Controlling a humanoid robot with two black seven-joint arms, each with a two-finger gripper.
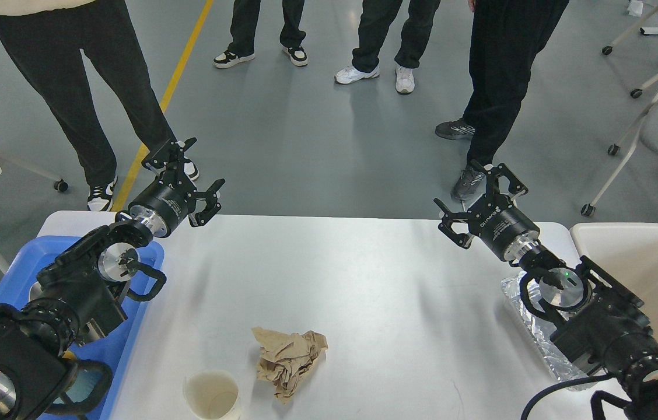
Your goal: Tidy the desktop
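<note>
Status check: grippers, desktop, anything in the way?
Left gripper open, right gripper open, both empty. Desktop holds crumpled brown paper, paper cup. Nothing blocking.

Grey floor (305,146) with a yellow line (171,87), perhaps rolling chair bases (626,151) at right.

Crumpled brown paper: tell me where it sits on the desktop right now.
In the head view, the crumpled brown paper lies on the desktop near its front edge, left of centre, immediately right of the paper cup.
</note>
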